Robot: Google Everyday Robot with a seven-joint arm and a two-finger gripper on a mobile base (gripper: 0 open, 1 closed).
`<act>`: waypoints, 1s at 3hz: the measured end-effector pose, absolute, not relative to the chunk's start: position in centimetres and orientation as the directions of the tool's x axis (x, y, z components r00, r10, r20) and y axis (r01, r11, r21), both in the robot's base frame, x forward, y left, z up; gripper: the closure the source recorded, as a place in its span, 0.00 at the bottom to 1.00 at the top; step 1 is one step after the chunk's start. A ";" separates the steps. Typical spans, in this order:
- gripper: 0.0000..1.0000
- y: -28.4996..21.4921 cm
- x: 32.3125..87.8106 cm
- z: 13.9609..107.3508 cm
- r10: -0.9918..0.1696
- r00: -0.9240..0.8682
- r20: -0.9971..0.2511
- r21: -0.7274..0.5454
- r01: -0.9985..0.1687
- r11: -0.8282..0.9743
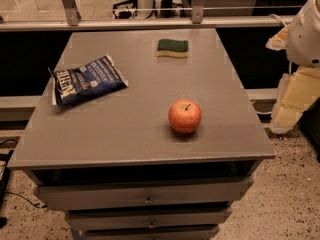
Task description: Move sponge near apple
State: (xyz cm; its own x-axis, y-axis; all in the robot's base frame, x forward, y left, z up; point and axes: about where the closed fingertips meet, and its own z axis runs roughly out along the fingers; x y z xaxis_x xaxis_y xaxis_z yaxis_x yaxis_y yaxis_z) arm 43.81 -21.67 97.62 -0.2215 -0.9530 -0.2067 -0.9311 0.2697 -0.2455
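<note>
Sponge (172, 48) lies at the far side of the table (125, 134), to the left of and beyond what looks like the gripper (294, 101). The gripper hangs past the table's right edge, and it is open. Sponge's long axis runs side to side, roughly toward the gripper. The apple (185, 116) sits nearer the gripper, also to its left.

On the table (125, 134): sponge (172, 48), apple and blue bag, well apart.
The sponge lies at the far edge, apple nearer the front; gripper (292, 101) beyond the right edge.
</note>
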 end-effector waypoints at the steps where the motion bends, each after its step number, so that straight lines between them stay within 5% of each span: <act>1: 0.00 -21.7 43.8 97.6 -0.953 -0.221 -0.207 -0.246 -0.931 0.270; 3: 0.00 -16.6 53.8 97.8 -0.920 -0.038 -0.391 -0.306 -0.937 0.169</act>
